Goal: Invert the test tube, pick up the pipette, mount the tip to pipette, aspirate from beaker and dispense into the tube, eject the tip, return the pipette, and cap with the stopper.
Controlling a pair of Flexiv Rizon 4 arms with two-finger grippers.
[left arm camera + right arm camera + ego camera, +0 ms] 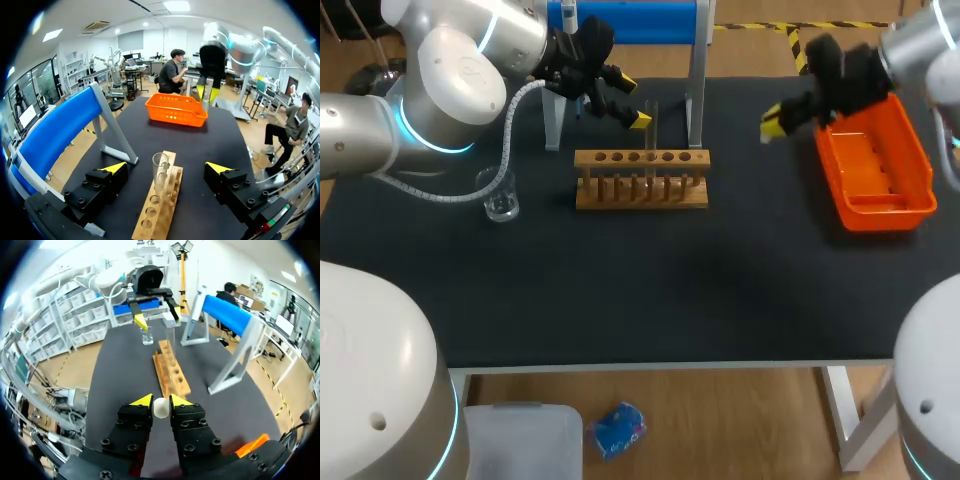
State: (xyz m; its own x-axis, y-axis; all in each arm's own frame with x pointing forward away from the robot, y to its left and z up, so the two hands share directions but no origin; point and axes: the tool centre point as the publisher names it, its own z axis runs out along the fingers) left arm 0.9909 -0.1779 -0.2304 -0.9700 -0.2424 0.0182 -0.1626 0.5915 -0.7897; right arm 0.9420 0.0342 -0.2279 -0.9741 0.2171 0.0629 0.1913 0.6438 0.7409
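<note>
the test tube stands upright, mouth up, in the wooden rack, near its middle. the left gripper sits level with its upper part, fingers spread wide with one on each side and neither touching the glass, probably so the rack bears the tube while nothing grips it. the right gripper hangs beside the orange tray, well apart from the rack, its fingers closed on a small white stopper, likely held ready for capping. the beaker stands near the rack's left end. the blue stand has a leg behind the rack, off to the right of the tube, clear of any lift there. i cannot pick out the pipette.
</note>
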